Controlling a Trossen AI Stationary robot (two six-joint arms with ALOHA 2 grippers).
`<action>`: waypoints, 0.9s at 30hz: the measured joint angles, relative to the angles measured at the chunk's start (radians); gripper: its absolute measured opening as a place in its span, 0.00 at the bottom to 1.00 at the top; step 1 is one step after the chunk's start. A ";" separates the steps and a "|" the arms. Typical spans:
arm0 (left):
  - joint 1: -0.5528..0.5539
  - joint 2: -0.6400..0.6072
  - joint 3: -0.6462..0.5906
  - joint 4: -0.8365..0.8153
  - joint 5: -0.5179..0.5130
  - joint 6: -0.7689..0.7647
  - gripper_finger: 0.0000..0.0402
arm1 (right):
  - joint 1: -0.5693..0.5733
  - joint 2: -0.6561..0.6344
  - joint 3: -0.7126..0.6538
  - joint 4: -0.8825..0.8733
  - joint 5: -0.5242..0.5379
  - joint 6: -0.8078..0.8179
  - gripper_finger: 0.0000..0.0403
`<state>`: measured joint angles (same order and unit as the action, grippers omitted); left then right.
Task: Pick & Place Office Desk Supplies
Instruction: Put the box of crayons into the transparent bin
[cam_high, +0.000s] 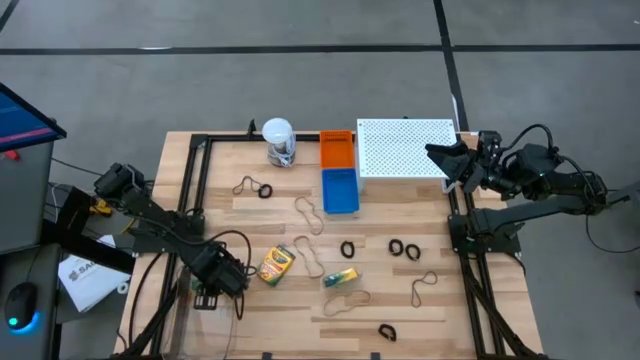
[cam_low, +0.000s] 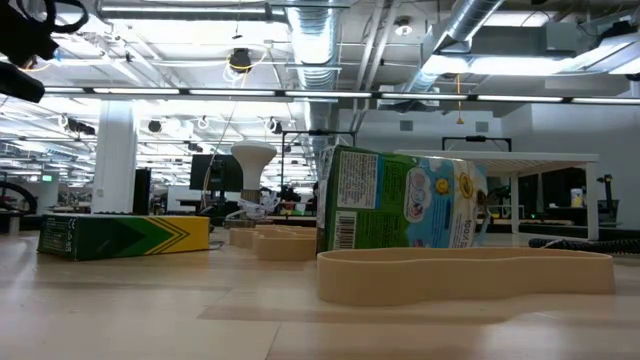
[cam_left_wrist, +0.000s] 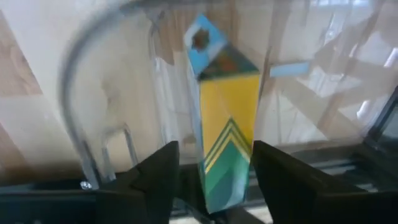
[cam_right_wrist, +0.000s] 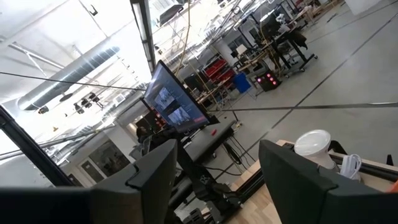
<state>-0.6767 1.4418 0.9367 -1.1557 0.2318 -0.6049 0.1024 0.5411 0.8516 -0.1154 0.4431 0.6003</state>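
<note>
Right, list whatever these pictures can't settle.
- Black clips: too small in the high view for detail.
- What lies behind the second crayon box: blocked in the low view.
- Jar: partly behind the right gripper, right wrist view.

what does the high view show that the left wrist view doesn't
Only the high view: the whole table, orange bin, blue bin, white shelf, jar, second crayon box, rubber bands, black clips, and the right gripper raised over the shelf's edge.

Only the left wrist view: the left gripper with its jaws open, standing either side of the crayon box's end, apart from it.

Both: the clear plastic bin on the wood.
</note>
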 joint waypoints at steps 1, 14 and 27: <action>-0.003 0.000 0.000 -0.013 0.004 0.003 0.51 | 0.000 0.000 0.000 0.000 0.000 0.000 0.55; 0.025 -0.282 0.053 0.014 0.195 -0.036 0.53 | 0.000 0.000 0.000 0.004 0.000 0.001 0.55; 0.278 -0.335 0.054 0.285 0.270 0.015 0.55 | 0.000 0.000 0.000 0.004 0.000 -0.010 0.55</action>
<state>-0.3989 1.1067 0.9906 -0.8709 0.5021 -0.5899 0.1024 0.5411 0.8516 -0.1111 0.4431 0.5907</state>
